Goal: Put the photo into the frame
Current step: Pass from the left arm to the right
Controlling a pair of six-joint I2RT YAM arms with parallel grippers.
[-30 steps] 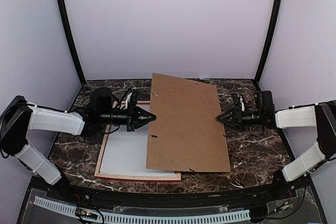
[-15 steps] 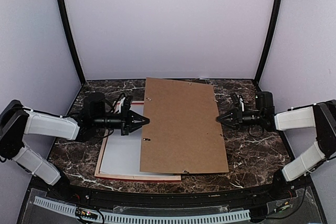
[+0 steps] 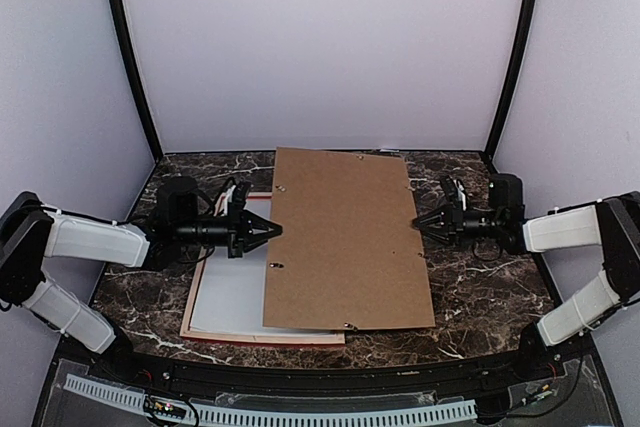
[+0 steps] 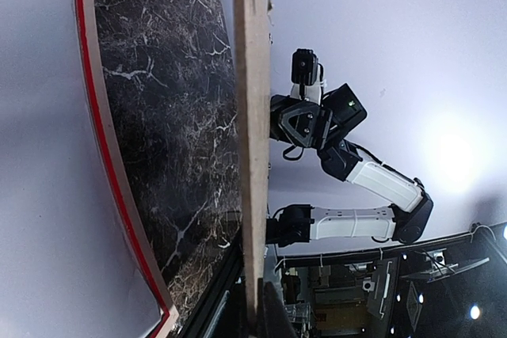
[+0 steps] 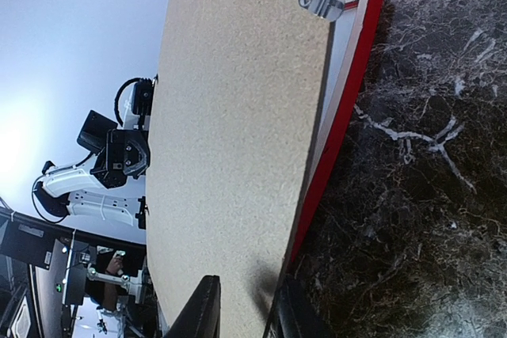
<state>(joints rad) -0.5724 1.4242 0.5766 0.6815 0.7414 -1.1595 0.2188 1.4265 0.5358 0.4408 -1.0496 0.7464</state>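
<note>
Two claws flank the plain brown rectangular backing board (image 3: 345, 237), long axis crosswise: right gripper (image 3: 418, 224), part open, is at its edge; left gripper (image 3: 278, 232), hold unclear, sits over the thin red frame (image 5: 330, 136).

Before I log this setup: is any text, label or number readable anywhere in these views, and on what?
None can be read.
The brown board, red frame and white sheet show no print.
The small box at the near edge is too small to read.
</note>
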